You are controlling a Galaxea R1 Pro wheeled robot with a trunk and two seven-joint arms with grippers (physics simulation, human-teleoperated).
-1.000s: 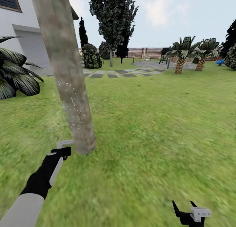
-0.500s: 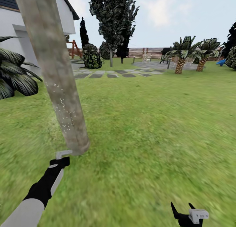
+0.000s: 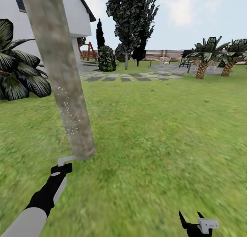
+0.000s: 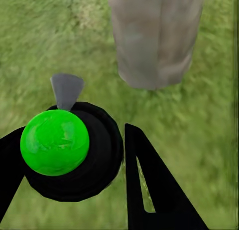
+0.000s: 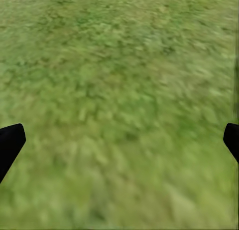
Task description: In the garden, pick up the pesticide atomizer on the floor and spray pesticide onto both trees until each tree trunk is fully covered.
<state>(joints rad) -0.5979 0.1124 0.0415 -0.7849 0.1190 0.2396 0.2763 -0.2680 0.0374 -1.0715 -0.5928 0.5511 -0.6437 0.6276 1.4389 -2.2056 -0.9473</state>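
A thick mottled grey-brown tree trunk (image 3: 65,89) rises tilted at the left of the head view, with white specks on its lower part. Its base (image 4: 154,45) stands on grass just ahead of my left gripper (image 3: 62,166). That gripper (image 4: 74,162) is shut on the pesticide atomizer (image 4: 55,142), a black round body with a bright green top. The atomizer's grey nozzle (image 3: 66,159) points at the trunk's foot. A second tree (image 3: 132,21) with dark jagged foliage stands far back. My right gripper (image 3: 192,223) hangs open low over the lawn, its fingertips (image 5: 10,145) wide apart.
A broad-leaved palm-like plant (image 3: 19,76) and the white house (image 3: 77,17) are at the left. Grey stepping stones (image 3: 130,77), a round bush (image 3: 107,60), more palms (image 3: 204,57) and the slatted fence (image 3: 164,54) lie far back. Open lawn (image 3: 164,134) stretches right.
The whole head view has shifted, so the camera has turned. The distant things sit further right in the picture. Both arms keep their poses and the left grip holds.
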